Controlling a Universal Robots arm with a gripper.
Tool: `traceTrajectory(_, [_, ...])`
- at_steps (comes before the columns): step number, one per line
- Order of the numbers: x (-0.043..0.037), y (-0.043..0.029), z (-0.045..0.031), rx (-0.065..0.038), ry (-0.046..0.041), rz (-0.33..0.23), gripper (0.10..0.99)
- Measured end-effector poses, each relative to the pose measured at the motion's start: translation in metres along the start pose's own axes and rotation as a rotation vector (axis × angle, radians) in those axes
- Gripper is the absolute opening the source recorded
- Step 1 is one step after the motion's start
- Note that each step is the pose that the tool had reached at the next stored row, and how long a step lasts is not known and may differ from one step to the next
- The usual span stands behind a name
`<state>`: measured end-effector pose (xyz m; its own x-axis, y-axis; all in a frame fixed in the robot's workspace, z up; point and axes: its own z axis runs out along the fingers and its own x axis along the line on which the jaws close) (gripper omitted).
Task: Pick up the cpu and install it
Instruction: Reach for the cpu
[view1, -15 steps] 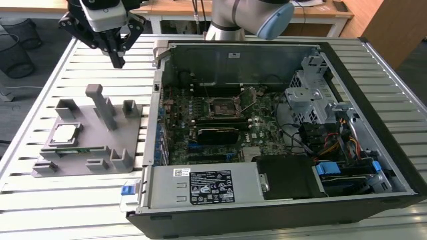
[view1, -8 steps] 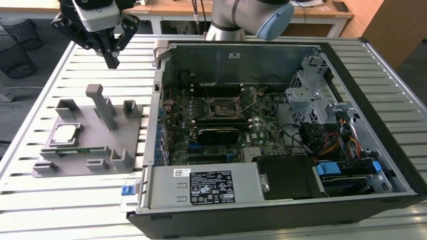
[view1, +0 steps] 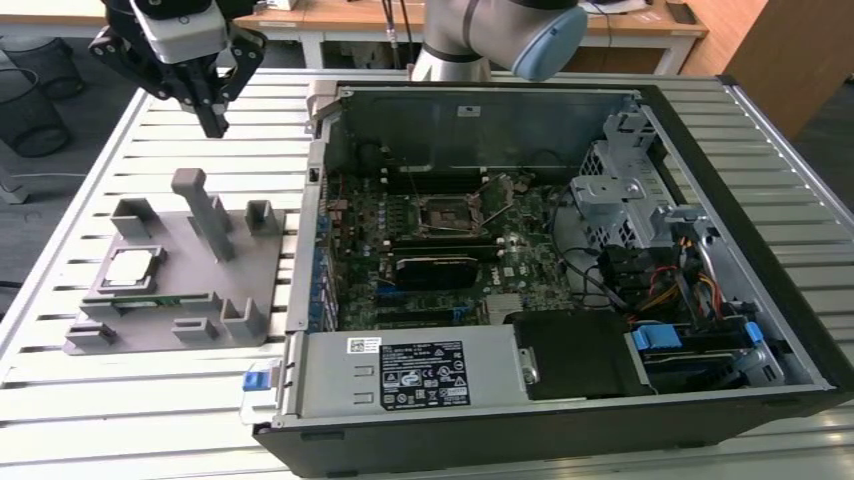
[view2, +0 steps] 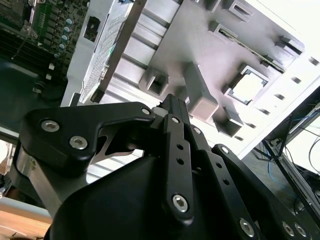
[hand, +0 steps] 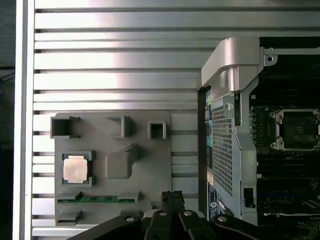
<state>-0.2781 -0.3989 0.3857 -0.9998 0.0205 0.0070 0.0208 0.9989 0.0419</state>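
Hanging above the table (view1: 94, 190), fingers (view1: 214, 118) together, empty, pointing down, cpu (view1: 134, 268) seated in fixture (view1: 187, 292)

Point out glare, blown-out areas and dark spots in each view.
Exterior view: even light, the cpu pale but distinct on its grey holder. Second wrist view: part of the table is blown out white, the gripper up close is dark. First wrist view: bright reflective bands across the table, the computer case dark inside.

Shiny metal cpu (hand: 75, 169), matt plastic holder (hand: 100, 136)
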Motion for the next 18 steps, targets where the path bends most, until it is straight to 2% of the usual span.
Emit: traceTrajectory(18, [0.0158, -0.0003, 0.0007, 0.000, 0.0000, 0.000, 0.106])
